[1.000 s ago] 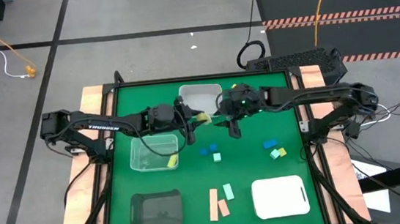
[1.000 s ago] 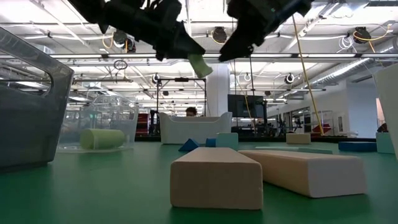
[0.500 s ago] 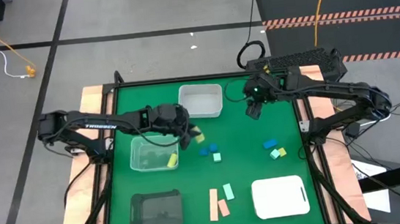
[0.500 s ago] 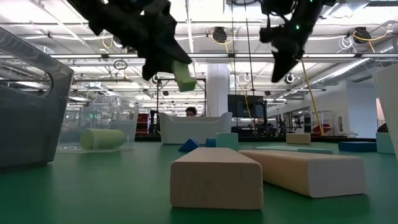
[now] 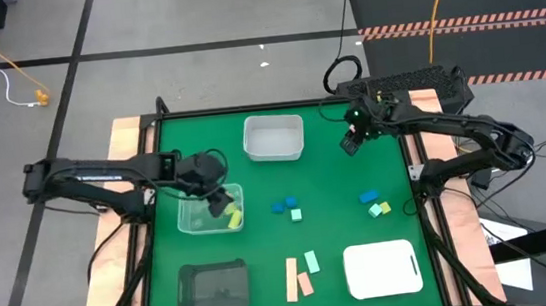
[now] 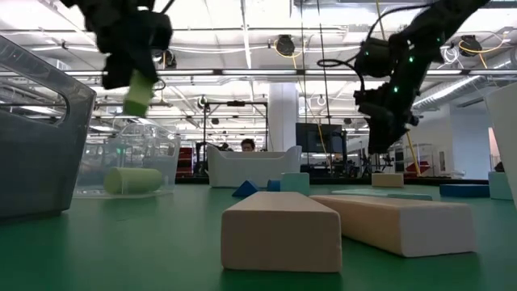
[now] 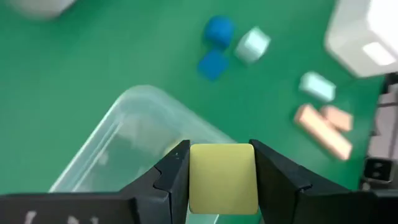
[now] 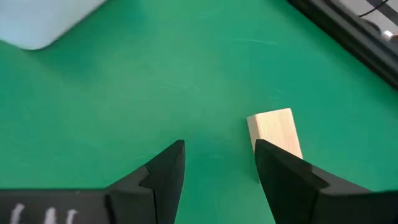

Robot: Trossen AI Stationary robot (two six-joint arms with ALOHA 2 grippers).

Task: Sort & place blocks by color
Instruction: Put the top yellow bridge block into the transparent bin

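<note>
My left gripper [image 5: 219, 200] hangs over the clear container [image 5: 208, 210], shut on a yellow block [image 7: 222, 177]; in the low view the block [image 6: 139, 95] is high above the table. Another yellow piece [image 5: 234, 217] lies inside the container. My right gripper [image 5: 351, 145] is open and empty at the far right of the table, just above a tan block [image 8: 275, 134] that lies flat on the mat. Blue and mint blocks [image 5: 287, 210] lie mid-table. More blocks [image 5: 375, 203] lie to the right, and tan-pink bars [image 5: 298, 279] near the front. My left gripper pinches the yellow block between its two fingers, one on each opposite side face [image 7: 194, 180]. The fingers come from above, pointing down. The block is lifted clear, over the open top of the clear container.
A white bin [image 5: 274, 138] stands at the far middle, a dark tray [image 5: 214, 286] at the near left, a white tray [image 5: 383, 268] at the near right. A mint bar [image 5: 312, 261] lies beside the tan-pink bars. Bare green mat lies between the bin and the blocks.
My left gripper has carried the yellow block from mid-table beside the white bin toward the table's left and near side, ending over the clear container. My right gripper has drawn away from it toward the far right and come lower, open.
</note>
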